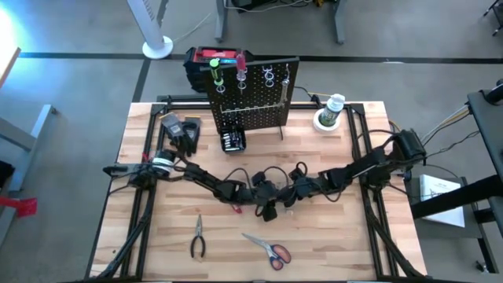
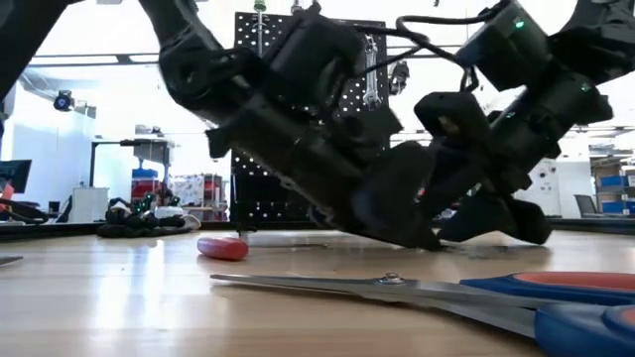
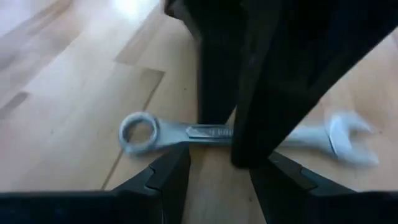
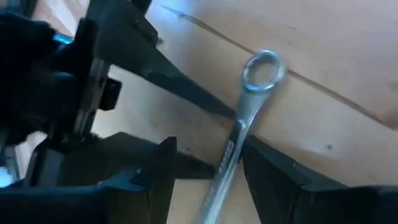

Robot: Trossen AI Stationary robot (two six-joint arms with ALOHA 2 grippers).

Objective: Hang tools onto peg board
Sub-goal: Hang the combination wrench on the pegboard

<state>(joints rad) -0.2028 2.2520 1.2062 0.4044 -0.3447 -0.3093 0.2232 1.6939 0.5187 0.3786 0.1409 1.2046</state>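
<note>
Both grippers low at table centre | left gripper (image 3: 217,180) apart, straddling wrench (image 3: 186,132) | right gripper (image 4: 205,171) apart around the shaft | wrench flat on table (image 1: 330,236)

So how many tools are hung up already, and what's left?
Done: a green-handled screwdriver and a red-handled one sit on the peg board. In hand: both grippers, left and right, are open around a silver wrench lying on the table. Left: pliers, scissors.
</note>
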